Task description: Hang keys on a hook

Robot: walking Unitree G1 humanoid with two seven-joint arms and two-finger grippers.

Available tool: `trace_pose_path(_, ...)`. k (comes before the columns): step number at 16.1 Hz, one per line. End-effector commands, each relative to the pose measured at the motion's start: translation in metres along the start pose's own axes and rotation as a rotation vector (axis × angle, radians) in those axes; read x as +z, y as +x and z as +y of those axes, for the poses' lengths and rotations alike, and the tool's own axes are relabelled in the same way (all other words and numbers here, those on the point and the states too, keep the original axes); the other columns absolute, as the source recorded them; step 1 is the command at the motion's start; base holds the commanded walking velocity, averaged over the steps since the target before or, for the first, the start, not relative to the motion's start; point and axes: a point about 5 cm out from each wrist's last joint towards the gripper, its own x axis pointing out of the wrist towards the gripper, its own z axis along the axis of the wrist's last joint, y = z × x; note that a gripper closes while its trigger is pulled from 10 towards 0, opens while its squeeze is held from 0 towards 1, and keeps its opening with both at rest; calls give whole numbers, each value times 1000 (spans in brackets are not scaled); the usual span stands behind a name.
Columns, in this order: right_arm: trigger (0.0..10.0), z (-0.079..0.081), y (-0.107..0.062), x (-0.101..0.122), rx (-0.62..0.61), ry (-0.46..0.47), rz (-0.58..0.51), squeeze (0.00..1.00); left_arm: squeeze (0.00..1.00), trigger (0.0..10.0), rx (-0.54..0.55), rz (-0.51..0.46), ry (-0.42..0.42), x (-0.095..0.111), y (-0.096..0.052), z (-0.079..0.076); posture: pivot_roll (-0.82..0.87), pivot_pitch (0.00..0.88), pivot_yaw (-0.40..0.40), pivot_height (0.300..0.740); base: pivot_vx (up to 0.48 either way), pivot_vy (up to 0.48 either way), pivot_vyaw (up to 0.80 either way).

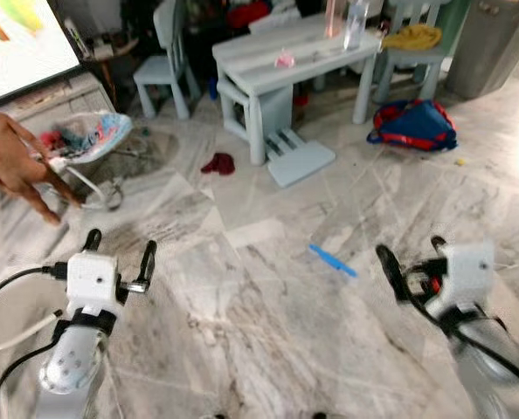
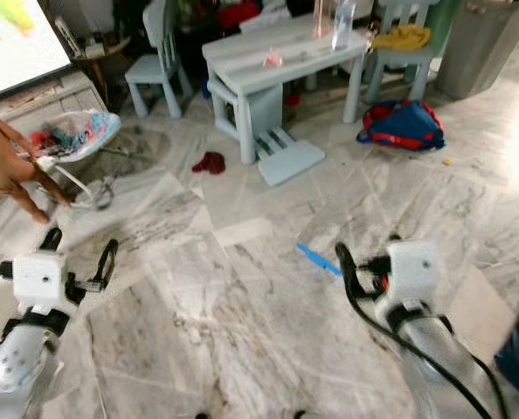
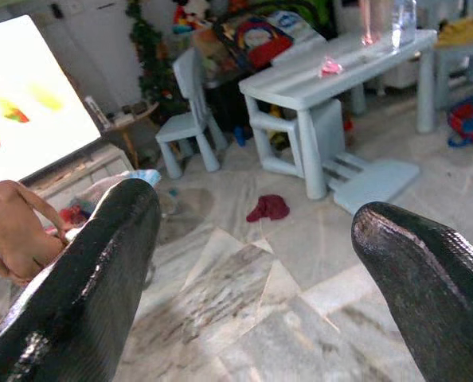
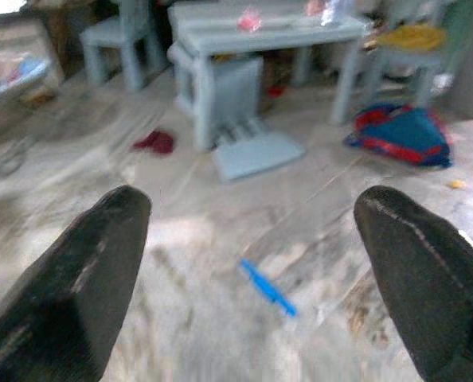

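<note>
Left wrist view: small child point(image 3: 13, 231) | left gripper point(image 3: 252, 270), right gripper point(image 4: 252, 263) spread, empty

A pale blue table point(image 1: 281, 63) stands beyond a red rag point(image 1: 217, 163), a blue stick point(image 1: 332, 260) and a backpack point(image 1: 414, 124).

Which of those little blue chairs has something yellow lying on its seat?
The chair at the right end of the pale blue table, near the red and blue bag. The other chair, left of the table, has a bare seat.
</note>
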Motion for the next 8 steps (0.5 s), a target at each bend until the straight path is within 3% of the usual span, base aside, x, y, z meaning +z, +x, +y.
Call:
trace_pose_path(1,10000,4,-3,6,27,-11,-5,0,0,10000,-7,11,1,2,-2,5,-81,83,126,740,0,0,0)
trace_pose_path(3,10000,4,-5,8,-116,-35,-17,0,0,10000,26,31,14,5,-7,12,-70,68,108,740,0,0,0)
trace_pose_path(5,10000,13,4,24,-180,-66,-76,0,0,10000,62,22,-38,11,-5,11,-68,63,96,740,0,0,0)
trace_pose_path(8,10000,19,11,26,-262,12,-76,0,0,10000,94,10,-78,13,1,8,-87,64,81,740,0,0,0)
